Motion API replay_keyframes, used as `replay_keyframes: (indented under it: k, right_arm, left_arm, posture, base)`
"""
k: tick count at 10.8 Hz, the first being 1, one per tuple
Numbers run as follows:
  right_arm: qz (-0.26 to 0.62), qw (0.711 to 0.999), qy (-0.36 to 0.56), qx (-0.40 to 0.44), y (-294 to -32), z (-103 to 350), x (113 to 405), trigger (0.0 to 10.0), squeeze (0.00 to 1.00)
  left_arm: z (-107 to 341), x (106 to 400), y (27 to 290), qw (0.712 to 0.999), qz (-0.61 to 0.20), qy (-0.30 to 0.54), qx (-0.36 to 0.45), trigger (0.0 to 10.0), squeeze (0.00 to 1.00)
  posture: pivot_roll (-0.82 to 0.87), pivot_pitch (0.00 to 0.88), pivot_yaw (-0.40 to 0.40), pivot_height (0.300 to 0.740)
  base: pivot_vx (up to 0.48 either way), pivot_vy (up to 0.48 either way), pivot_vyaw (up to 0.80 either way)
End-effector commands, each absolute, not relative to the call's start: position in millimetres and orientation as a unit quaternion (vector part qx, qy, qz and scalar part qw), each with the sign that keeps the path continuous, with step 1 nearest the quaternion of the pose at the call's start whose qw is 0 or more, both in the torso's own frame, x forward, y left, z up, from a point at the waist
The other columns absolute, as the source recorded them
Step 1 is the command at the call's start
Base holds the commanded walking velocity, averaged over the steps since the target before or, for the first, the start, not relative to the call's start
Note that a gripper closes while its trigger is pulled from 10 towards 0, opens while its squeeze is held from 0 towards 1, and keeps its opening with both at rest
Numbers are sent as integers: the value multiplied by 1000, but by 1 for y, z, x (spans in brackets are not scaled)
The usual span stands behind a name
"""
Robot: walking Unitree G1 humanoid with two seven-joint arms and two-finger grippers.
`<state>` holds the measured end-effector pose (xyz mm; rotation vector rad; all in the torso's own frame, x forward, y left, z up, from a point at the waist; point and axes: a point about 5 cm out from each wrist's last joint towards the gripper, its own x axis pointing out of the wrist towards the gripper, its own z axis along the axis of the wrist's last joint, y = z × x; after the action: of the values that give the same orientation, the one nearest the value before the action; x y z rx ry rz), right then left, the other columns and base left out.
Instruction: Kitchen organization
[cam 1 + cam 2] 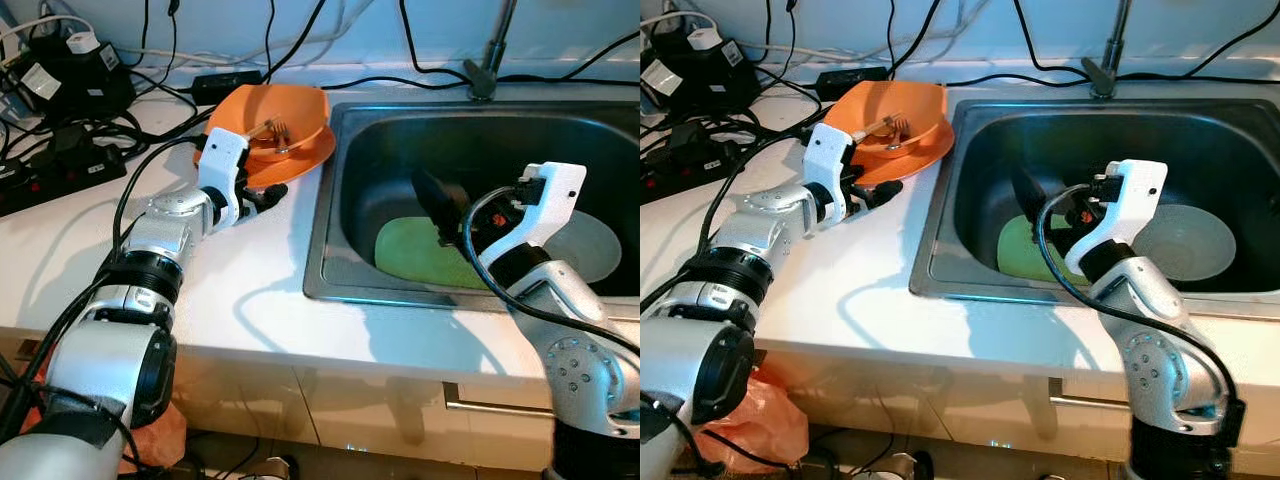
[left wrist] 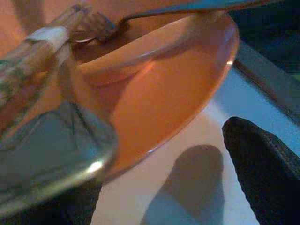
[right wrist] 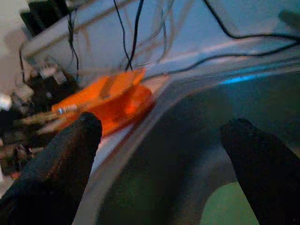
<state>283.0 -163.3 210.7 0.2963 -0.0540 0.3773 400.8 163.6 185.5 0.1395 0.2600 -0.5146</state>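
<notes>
The sink [image 1: 330,250] is our landmark here. Just beside its far-left corner, out on the white counter [image 1: 250,300], sits an orange plate [image 1: 300,160] with an orange bowl [image 1: 305,115] stacked on it, and in that bowl lie a fork [image 1: 281,128] and what look like wooden chopsticks [image 2: 47,33], though the wrist view is too blurred to be sure. The left gripper [image 1: 268,195] is right at the plate's near rim, fingers spread apart, one black finger [image 2: 265,168] under the edge on the counter and a shiny curved thing, maybe a spoon bowl, close to the other side; nothing is clamped.

Over in the sink, the right gripper [image 1: 435,205] hangs above the basin with its two fingers [image 3: 61,154] wide apart and empty. Under it, on the sink floor, lies a green plate [image 1: 420,255], and beside that, further from the counter, a grey plate [image 1: 1185,240].

At the left of the counter, a tangle of cables [image 1: 150,80] and a power strip [image 1: 60,175].

Progress, judging by this: early going. The orange stack is gathered but not lifted, and two plates in the sink are untouched
</notes>
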Motion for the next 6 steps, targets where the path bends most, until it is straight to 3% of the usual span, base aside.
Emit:
replay_keyframes:
  k: [1, 5, 6]
  right_arm:
    - [194, 970, -5, 143, -160, 206, 285, 10000, 0]
    - [164, 981, -20, 96, -171, 207, 293, 10000, 0]
    - [169, 978, -18, 123, -171, 207, 295, 10000, 0]
  left_arm:
    - [153, 390, 162, 941, -271, 195, 56, 10000, 0]
    - [145, 372, 168, 927, -304, 213, 62, 10000, 0]
    - [144, 369, 169, 925, -307, 215, 61, 10000, 0]
  posture:
    - [43, 134, 104, 740]
    - [64, 130, 98, 740]
    - [72, 129, 96, 740]
  base:
    - [0, 0, 0]
    - [0, 0, 0]
    - [0, 0, 0]
